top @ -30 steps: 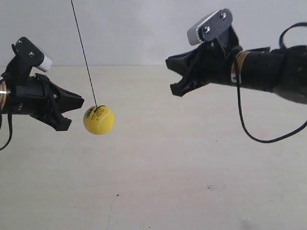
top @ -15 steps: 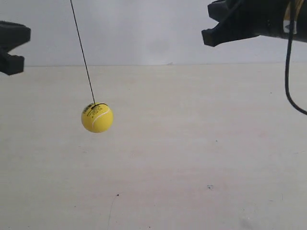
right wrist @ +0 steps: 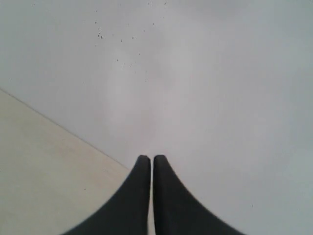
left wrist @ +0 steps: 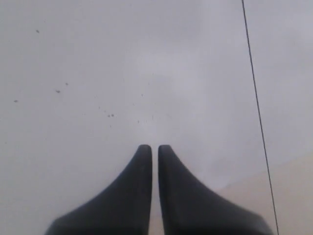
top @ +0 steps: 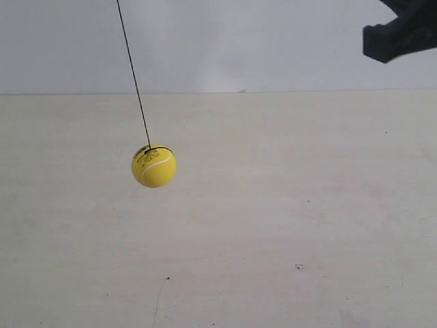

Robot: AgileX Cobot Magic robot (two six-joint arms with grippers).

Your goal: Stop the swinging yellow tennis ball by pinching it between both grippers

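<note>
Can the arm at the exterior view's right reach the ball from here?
Probably yes: open air lies between its gripper and the yellow tennis ball, but it sits high and far off.

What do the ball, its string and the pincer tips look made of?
The ball: likely felt, matte yellow with a white seam. The string: thin dark cord or thread, too fine to tell. The left pincer and right pincer: smooth matte black, probably plastic or rubber.

Bright, soft, even light, yellow tennis ball (top: pixel 154 167) crisp with faint shade on its underside, table (top: pixel 287 225) below it flat and pale, wall (top: pixel 239 41) behind it hazy grey, left gripper (left wrist: pixel 154 147) and right gripper (right wrist: pixel 151 157) dark, soft-edged silhouettes.
</note>
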